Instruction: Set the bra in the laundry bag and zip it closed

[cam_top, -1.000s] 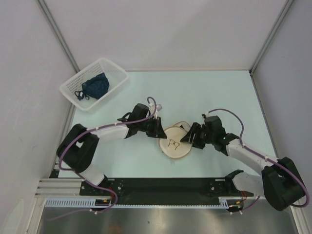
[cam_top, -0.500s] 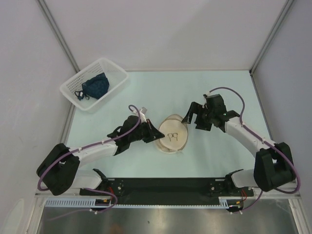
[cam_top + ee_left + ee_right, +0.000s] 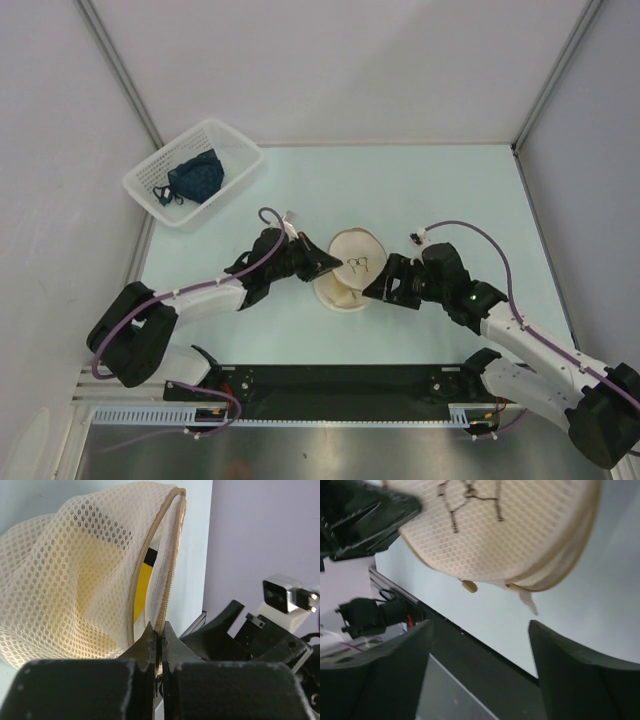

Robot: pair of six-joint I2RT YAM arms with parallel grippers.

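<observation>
The bra (image 3: 142, 582) is already inside the laundry bag (image 3: 348, 272): the left wrist view shows a strip of bright yellow through a gap between the lid and the mesh body. The first half of the task looks done. That same gap shows the zip is not closed all the way round, at least on this side, so the zipping is left to finish.

The bag sits tilted on the table (image 3: 450, 190), its lid with the small dark drawing turned up.

At the bag's left edge, the left gripper (image 3: 159, 630) is clenched on the zip seam and pinches the rim where lid and body meet.

At the bag's right side, the right gripper (image 3: 479, 630) is released, its fingers spread wide and grasping nothing. A small tan tab (image 3: 468, 586), probably the zip pull, hangs from the bag's seam just above them.

Well away from the bag, toward the far left, a white basket (image 3: 150, 180) holds a dark blue garment (image 3: 195, 177).
</observation>
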